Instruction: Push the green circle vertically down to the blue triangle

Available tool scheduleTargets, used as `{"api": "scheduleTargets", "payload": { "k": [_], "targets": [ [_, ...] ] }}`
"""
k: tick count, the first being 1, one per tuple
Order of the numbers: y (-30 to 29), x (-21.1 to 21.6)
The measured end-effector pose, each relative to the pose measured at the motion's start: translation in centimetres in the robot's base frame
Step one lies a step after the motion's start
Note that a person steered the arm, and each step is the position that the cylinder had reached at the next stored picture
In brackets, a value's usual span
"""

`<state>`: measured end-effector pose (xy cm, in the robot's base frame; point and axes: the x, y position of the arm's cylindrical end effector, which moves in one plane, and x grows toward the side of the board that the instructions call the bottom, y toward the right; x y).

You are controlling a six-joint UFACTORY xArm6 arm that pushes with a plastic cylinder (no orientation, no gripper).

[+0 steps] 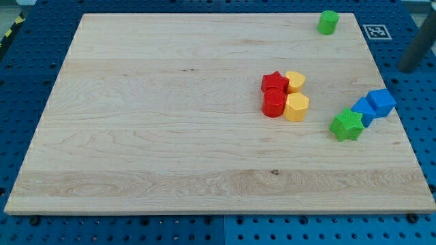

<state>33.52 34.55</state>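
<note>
The green circle (328, 22) stands near the board's top right corner. The blue triangle (363, 111) lies near the right edge, between a blue cube (381, 102) and a green star (347, 126), touching both. The rod shows as a blurred dark shape at the view's right edge, off the board. My tip (407, 69) is to the right of and below the green circle, up and to the right of the blue cube in the view, touching no block.
Two red blocks (274, 83) (274, 104) and two yellow blocks (295, 81) (296, 107) sit bunched together right of centre. A white marker tag (377, 31) lies beyond the board's top right corner. The wooden board (170, 136) rests on a blue perforated table.
</note>
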Motion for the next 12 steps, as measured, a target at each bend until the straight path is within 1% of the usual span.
{"api": "scheduleTargets", "payload": {
  "k": [2, 3, 4, 5, 6, 7, 8, 9, 12],
  "targets": [
    [-4.2, -12.3],
    [-6.6, -14.4],
    [-8.9, -13.5],
    [-10.3, -11.7],
    [-11.1, -12.0],
    [-12.4, -14.4],
    [-14.3, -13.8],
    [-14.4, -11.1],
    [-14.0, -10.7]
  ]
}}
